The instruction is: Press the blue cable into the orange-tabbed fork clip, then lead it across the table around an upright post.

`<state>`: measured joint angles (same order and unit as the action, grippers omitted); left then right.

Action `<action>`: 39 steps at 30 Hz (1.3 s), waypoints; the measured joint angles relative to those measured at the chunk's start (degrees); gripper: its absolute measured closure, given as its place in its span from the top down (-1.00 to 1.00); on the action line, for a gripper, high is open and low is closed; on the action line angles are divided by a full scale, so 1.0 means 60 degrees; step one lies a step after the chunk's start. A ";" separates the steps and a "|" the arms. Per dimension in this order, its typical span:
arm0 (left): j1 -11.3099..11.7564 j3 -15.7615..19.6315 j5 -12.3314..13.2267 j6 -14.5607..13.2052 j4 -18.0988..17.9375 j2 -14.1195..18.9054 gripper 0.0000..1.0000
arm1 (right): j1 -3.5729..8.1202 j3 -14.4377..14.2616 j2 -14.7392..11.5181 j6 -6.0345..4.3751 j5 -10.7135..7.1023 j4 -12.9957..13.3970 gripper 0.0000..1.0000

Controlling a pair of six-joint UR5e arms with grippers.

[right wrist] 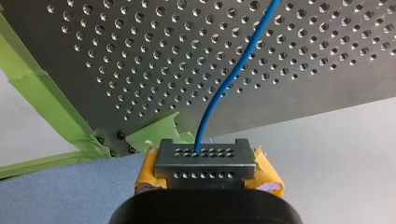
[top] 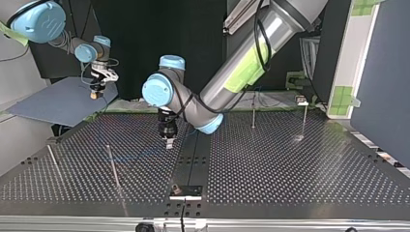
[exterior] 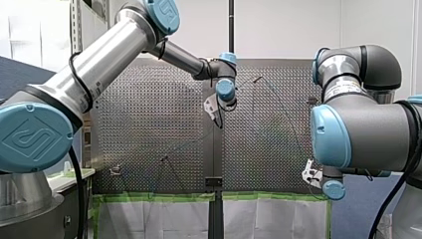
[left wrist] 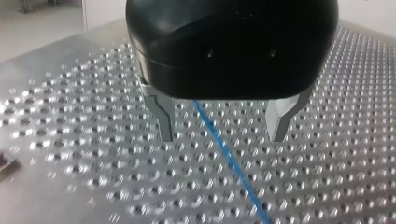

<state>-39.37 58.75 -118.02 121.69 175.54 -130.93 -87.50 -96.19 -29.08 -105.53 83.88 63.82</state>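
The blue cable [left wrist: 225, 150] lies on the perforated table [left wrist: 84, 121] and runs between my left gripper's [left wrist: 222, 133] metal fingers [left wrist: 163, 122], which stand open just above it without touching. In the top view that gripper [top: 168, 142] hovers low near the table's middle. My right gripper [right wrist: 205, 161] is shut on the blue cable [right wrist: 223, 86], held at a perforated metal block between its yellow pads [right wrist: 267, 175]. It hangs beyond the table's corner [top: 96, 93], over a blue mat. No orange-tabbed clip shows clearly.
Two upright posts [top: 253, 109] [top: 304, 118] stand at the top view's far right, and two thin rods [top: 114, 168] [top: 53, 162] at its left. A small black fixture [top: 186, 189] sits at the near edge. Green tape [right wrist: 42, 100] lines the table's border.
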 joint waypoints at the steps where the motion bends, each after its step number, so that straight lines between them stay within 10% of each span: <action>1: -0.0044 0.0023 0.0068 -0.0018 0.0036 0.0012 0.92 | 0.0000 0.0000 0.0001 -0.0002 -0.0013 0.0000 -1.00; 39: -0.0218 0.2934 0.1985 -0.2062 -0.2524 0.2804 0.92 | -0.0070 0.0025 0.0035 0.0005 -0.0048 -0.0029 -1.00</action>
<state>-40.67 76.36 -106.11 109.31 160.40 -114.11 -87.92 -96.04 -28.87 -105.50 83.60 63.65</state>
